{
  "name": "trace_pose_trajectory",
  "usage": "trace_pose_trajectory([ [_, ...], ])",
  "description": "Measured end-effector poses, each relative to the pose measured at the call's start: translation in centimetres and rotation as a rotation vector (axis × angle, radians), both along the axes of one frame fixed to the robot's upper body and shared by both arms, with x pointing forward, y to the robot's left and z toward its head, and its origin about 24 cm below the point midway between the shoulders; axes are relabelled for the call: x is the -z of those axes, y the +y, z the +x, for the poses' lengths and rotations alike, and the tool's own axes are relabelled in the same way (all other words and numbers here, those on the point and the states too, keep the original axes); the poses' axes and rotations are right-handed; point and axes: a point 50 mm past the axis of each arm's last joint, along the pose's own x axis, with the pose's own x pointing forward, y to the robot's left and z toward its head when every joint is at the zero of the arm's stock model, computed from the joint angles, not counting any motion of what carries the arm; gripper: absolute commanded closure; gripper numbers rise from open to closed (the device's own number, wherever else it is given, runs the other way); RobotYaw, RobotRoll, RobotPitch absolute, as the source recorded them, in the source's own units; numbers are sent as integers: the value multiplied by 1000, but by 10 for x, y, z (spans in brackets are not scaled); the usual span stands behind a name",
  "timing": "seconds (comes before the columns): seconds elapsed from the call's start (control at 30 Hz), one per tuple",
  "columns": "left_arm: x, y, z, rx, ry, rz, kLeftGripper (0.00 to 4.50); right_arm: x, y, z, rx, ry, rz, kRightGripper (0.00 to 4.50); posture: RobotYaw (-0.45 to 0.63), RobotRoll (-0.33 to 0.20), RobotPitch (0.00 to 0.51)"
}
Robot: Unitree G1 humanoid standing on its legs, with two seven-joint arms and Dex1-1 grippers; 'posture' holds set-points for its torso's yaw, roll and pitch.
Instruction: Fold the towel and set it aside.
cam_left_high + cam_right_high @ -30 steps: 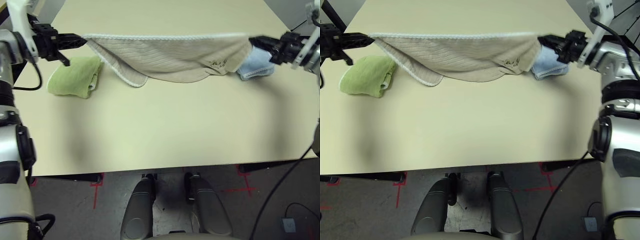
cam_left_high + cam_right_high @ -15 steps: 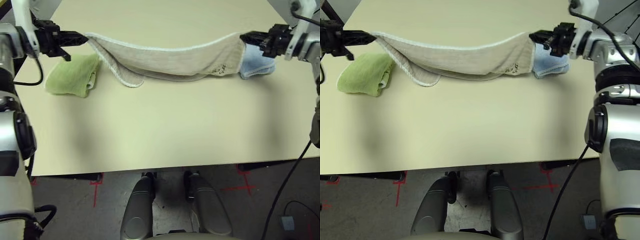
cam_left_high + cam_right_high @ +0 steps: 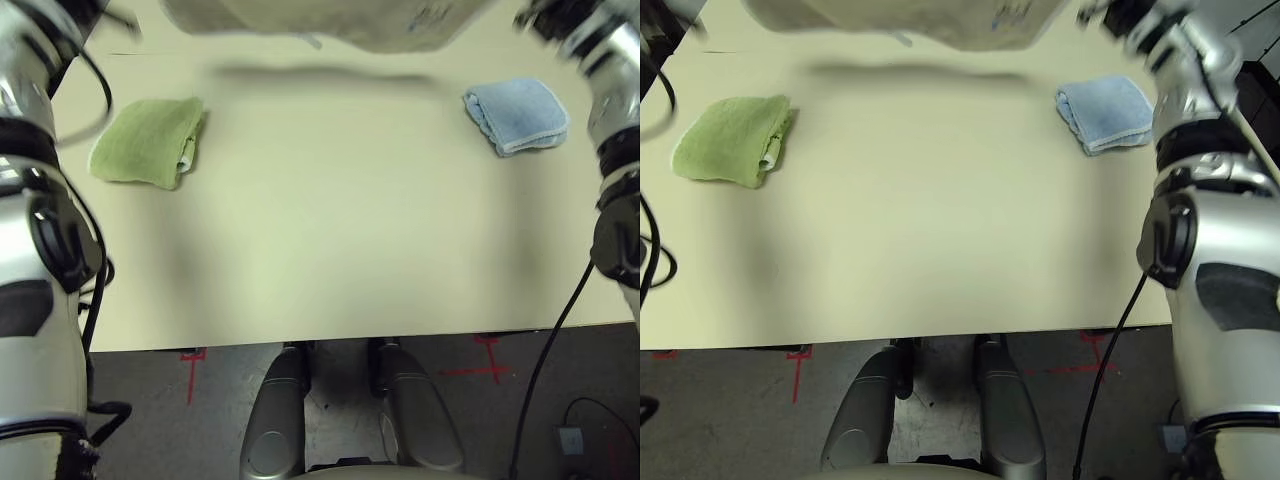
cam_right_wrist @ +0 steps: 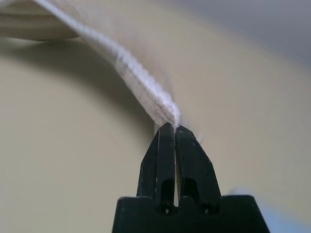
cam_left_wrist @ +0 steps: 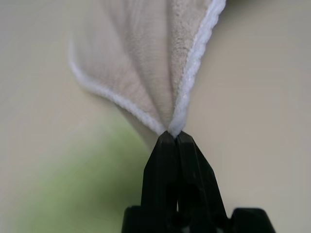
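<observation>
The beige towel [image 3: 330, 18] with white stitched edging hangs stretched in the air above the far part of the table, casting a shadow band on it. Its dark lettering shows near the right end. In the left wrist view my left gripper [image 5: 173, 136] is shut on one gathered corner of the towel [image 5: 146, 63]. My right gripper [image 4: 173, 127] is shut on the white edge of the towel [image 4: 121, 63] at the other end, and appears blurred at the far right [image 3: 1110, 12].
A folded lime-green towel [image 3: 145, 140] lies at the left of the cream table [image 3: 330, 230], and a folded light blue towel [image 3: 517, 113] at the right. The table's front edge runs across the lower part of the view.
My right gripper has risen with the towel. It no longer sags onto the table and now hangs clear above the far side, uncovering the blue towel.
</observation>
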Motion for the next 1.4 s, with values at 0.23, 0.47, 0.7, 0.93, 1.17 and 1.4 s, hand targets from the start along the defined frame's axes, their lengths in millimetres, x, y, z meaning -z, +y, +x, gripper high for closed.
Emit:
trace_pose_trajectory([
  [0.23, -2, 17, -25, 101, 176, 156, 4455, 43, -16, -16, -131, 275, -258, 4500, 19, 0, 300],
  [0.47, -2, 13, -26, 144, 209, 205, 4455, 37, -22, -24, -211, 373, -362, 4500, 18, 0, 295],
  [0.7, -19, 13, -35, 243, 271, 265, 4455, 33, -32, -29, -201, 403, -427, 4500, 19, 0, 293],
  [0.93, -39, 12, -42, 288, 276, 333, 4455, 27, -39, -34, -228, 396, -480, 4500, 23, 0, 288],
  [1.17, -56, 5, -56, 329, 306, 323, 4455, 24, -41, -38, -280, 391, -510, 4500, 27, 0, 284],
  [1.4, -57, 1, -67, 357, 366, 327, 4455, 18, -42, -41, -289, 291, -586, 4500, 20, 0, 277],
])
